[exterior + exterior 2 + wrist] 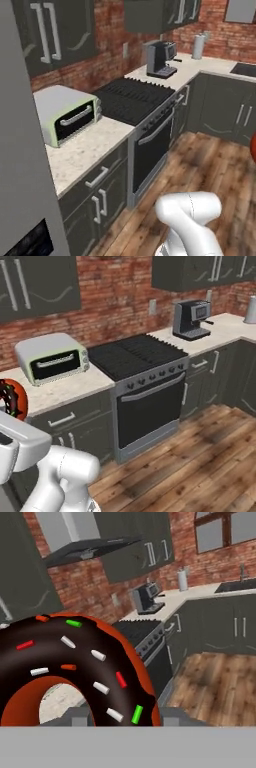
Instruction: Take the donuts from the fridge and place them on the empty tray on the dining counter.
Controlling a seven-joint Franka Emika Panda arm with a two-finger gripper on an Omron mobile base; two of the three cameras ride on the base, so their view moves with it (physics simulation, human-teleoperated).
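Note:
A donut (75,667) with dark chocolate icing and coloured sprinkles looms large in the hand view, held up in the air. My gripper (123,717) is shut on its lower edge, the grey fingertips (75,718) just showing on either side. In the right base view the same donut (12,398) sits at the far left above my white arm. Its reddish edge (253,150) shows at the right border of the left base view. The light-grey fridge (20,150) stands close at the left. The tray and the dining counter are out of view.
Ahead runs a wall counter with a toaster oven (52,358), a black stove (135,356) and a coffee machine (191,318). Dark grey cabinets line the brick wall. A corner counter with a sink (245,69) lies to the right. Wooden floor (200,456) is open in front.

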